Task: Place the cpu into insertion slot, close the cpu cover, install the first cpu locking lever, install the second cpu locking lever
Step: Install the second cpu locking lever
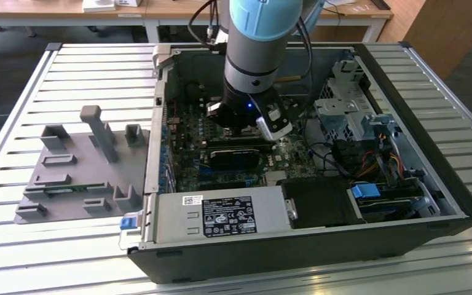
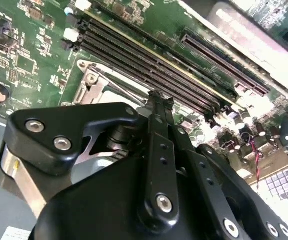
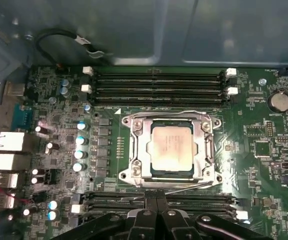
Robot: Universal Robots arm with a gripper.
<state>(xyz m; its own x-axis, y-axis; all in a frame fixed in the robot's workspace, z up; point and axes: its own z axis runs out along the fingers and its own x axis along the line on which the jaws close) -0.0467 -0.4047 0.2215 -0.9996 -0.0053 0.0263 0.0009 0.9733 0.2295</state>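
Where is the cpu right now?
In the first wrist view the cpu sits in the insertion slot under the closed cpu cover, between two banks of long black slots, just beyond the gripper.

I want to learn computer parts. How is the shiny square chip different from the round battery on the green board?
The chip is square; the battery is round. The chip is bigger. The chip sits inside a silver metal frame in the middle of the board; the battery sits alone near the board's edge. Both are flat, silvery and lie on the green board.
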